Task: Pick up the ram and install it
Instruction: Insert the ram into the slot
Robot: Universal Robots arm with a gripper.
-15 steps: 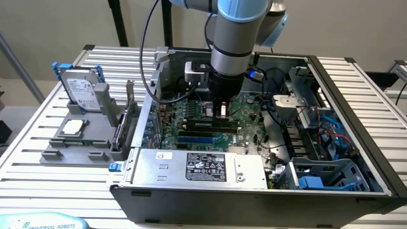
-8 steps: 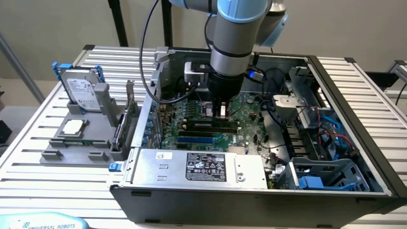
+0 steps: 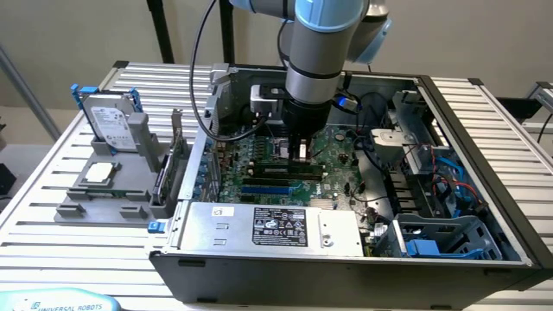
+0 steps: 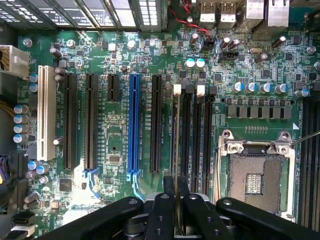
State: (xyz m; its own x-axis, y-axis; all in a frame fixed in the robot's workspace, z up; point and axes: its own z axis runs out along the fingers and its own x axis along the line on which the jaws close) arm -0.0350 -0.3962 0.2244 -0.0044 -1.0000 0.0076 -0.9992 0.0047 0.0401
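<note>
On the exterior view's left, near the left edge of the desk (image 3: 52,194), I see a grey holder (image 3: 108,194) with a silver hard drive (image 3: 112,123) standing up in it, so each part has its own spot and is easy to grab. Just beside it a green card with a metal bracket (image 3: 173,162) stands on its edge. Next comes the open computer case (image 3: 467,194), lying on its side so I can reach down into it from above. My arm (image 3: 320,58) goes straight down into the case, over the motherboard (image 3: 268,162). In the wrist view my gripper (image 4: 176,215) is pinching the ram (image 4: 176,150), a thin stick I see from its top edge. The fingers (image 4: 162,215) press on its two flat sides, which I think keeps it standing straight up. The ram sits right in line with a long black slot (image 4: 187,130) by the white clips (image 4: 176,90), beside the big square chip socket (image 4: 255,175). I cannot tell if it is touching the slot yet or is just above it.
</note>
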